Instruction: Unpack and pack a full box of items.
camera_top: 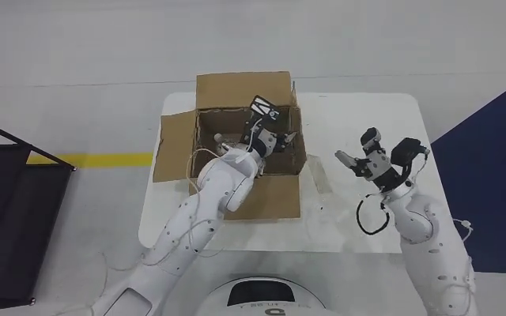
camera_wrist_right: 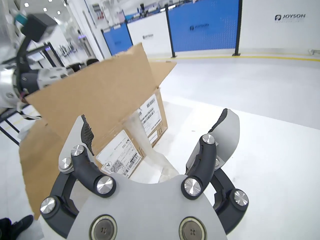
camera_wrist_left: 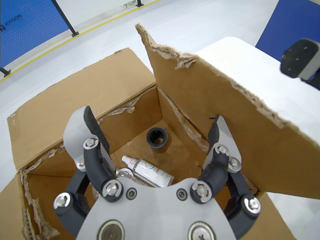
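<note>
Box (camera_top: 241, 91) stands open left of the table's (camera_top: 356, 229) middle, a white bottle (camera_wrist_left: 147, 171) and a black tube (camera_wrist_left: 158, 141) on its floor. Your left gripper (camera_wrist_left: 152, 121) hangs inside, fingers spread and empty. Descend carelessly and you could snag the torn flap (camera_wrist_left: 225, 96) or roll the bottle away. Your right gripper (camera_top: 356, 148) hovers beside the box, fingers apart.

The box (camera_top: 243, 89) sits on the tabletop (camera_top: 356, 229). Inside the box, a bottle (camera_wrist_left: 147, 169) lies on its side on the bottom, and a short tube (camera_wrist_left: 158, 139) stands near a corner, just beyond the bottle. The left hand (camera_wrist_left: 152, 119) hangs over the box's opening. The right hand (camera_top: 356, 148) is right of the box, well apart.
</note>
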Motion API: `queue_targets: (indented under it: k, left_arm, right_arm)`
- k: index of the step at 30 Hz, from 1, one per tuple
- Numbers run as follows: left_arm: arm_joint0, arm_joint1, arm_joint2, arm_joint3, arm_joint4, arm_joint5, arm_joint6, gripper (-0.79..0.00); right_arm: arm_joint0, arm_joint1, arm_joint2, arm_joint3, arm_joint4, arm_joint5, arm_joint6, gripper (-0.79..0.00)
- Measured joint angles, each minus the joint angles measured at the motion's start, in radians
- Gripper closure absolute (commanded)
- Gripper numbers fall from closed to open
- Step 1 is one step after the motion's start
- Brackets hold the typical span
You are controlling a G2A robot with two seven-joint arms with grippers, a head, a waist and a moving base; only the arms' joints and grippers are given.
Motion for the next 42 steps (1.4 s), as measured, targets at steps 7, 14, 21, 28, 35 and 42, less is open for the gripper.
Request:
queue_targets:
  k: [7,14,21,28,35,42]
  left_arm:
    - [-0.071,-0.033,0.078,0.090,-0.015,0.070,0.014,-0.785]
    - [-0.108,-0.055,0.113,0.186,-0.012,0.099,0.025,-0.785]
    - [-0.113,-0.064,0.134,0.226,0.039,0.091,0.032,-0.785]
    - [-0.077,-0.054,0.089,0.181,0.081,0.091,0.042,-0.785]
    - [0.060,-0.015,-0.074,-0.061,0.063,0.037,0.053,-0.785]
    - [0.260,0.030,-0.320,-0.257,0.046,-0.012,0.116,-0.785]
  right_arm:
    - [-0.104,0.007,0.085,-0.057,0.117,-0.207,-0.094,-0.785]
    - [-0.103,0.007,0.085,-0.056,0.117,-0.200,-0.093,-0.785]
    - [-0.103,0.007,0.085,-0.056,0.117,-0.201,-0.093,-0.785]
    - [-0.103,0.007,0.085,-0.056,0.117,-0.201,-0.093,-0.785]
    - [-0.103,0.007,0.085,-0.056,0.117,-0.201,-0.093,-0.785]
    - [-0.103,0.007,0.085,-0.056,0.117,-0.201,-0.093,-0.785]
